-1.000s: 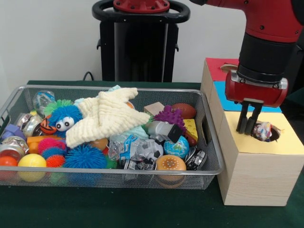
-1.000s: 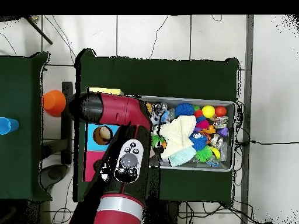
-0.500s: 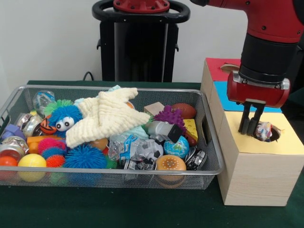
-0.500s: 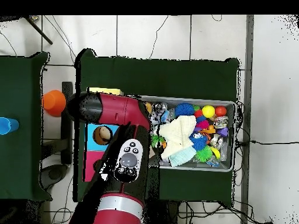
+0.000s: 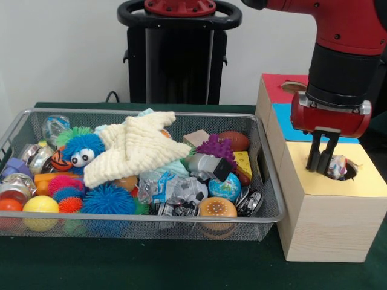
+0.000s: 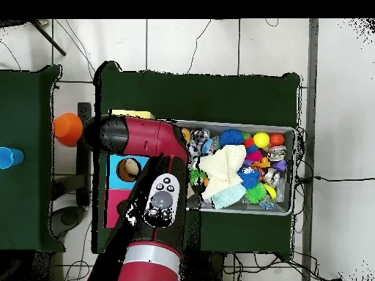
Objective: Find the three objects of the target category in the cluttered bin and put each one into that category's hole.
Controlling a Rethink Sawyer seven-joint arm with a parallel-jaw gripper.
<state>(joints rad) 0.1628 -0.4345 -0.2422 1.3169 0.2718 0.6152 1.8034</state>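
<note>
My gripper (image 5: pixel 320 170) hangs over the yellow top of the wooden box (image 5: pixel 326 211), just left of the yellow hole (image 5: pixel 346 171). A crumpled white and colourful item (image 5: pixel 335 165) rests in that hole, to the right of the fingers (image 5: pixel 314 158). The fingers stand slightly apart with nothing between them. The wire bin (image 5: pixel 266 214) to the left is full of toys: a cream knitted star (image 5: pixel 136 148), spiky balls (image 5: pixel 109 199), a small globe (image 5: pixel 225 187) and a purple spiky toy (image 5: pixel 216 147). In the overhead view the arm (image 6: pixel 162 197) covers the gripper.
The box also has a blue section (image 5: pixel 290 130) and a red section (image 5: pixel 279 84), each with its own hole. In the overhead view an orange cup (image 6: pixel 67 128) and a blue cup (image 6: pixel 6 157) stand to the left, and the bin (image 6: pixel 291 170) lies to the right.
The gripper has shifted a little to the right, toward the yellow hole. The item in the hole and the bin's contents have not moved.
</note>
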